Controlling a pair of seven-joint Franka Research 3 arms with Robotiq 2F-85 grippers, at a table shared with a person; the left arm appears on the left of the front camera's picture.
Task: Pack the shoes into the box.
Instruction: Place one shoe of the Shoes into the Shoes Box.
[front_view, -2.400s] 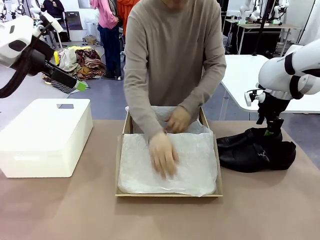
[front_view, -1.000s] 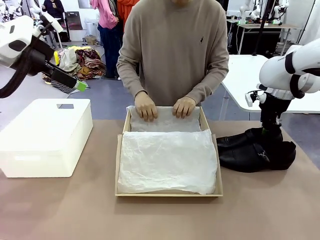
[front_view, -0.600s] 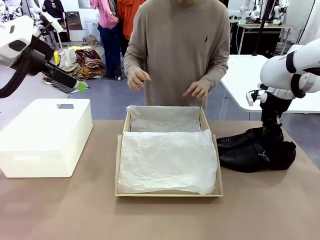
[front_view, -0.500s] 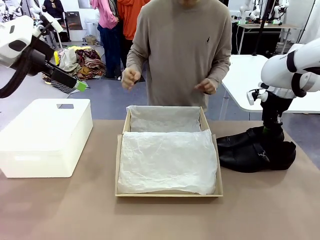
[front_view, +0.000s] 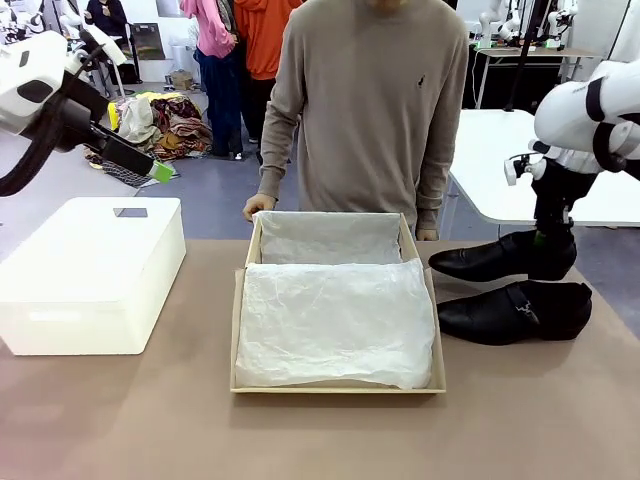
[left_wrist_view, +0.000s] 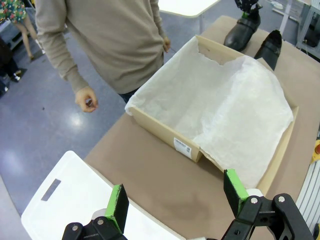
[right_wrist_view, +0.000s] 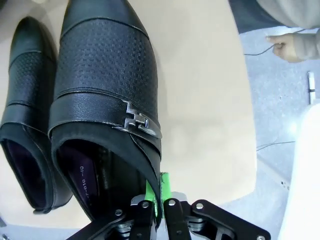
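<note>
Table (front_view: 120, 420) spans the lower frame in the front view. A person (front_view: 370, 110) stands top centre at its far edge, arms down, hands partly cut off behind the box. White plastic box (front_view: 90, 270) sits mid-left.

Cardboard box (front_view: 240, 300) is centre frame, open, lined w/ white tissue paper (front_view: 335, 320). One sheet lies across the near part, so the floor there is hidden. Can't tell how deep the free space is, or where the flap lid lies.

Shoes are at mid-right, just beside the box, none packed yet. Held shoe (front_view: 495, 260) points its toe at the box and looks raised, but whether it's fully clear of the table is hard to judge. Second shoe (front_view: 515, 310) rests on the table just below it in frame.

Handling, as a guess: stiff glossy leather, prob. slick on the upper, moderate weight. Best hold is the thin collar by the heel, though the toe may swing from a pinch there.

Right end effector (right_wrist_view: 161, 187) is pressed together, pinching that collar edge, buckle (right_wrist_view: 140, 122) just above it in the wrist view. Pad contact is hidden in the front view.

Left end effector (left_wrist_view: 176, 195) is spread wide, holding nothing, upper left, above the white plastic box.
</note>
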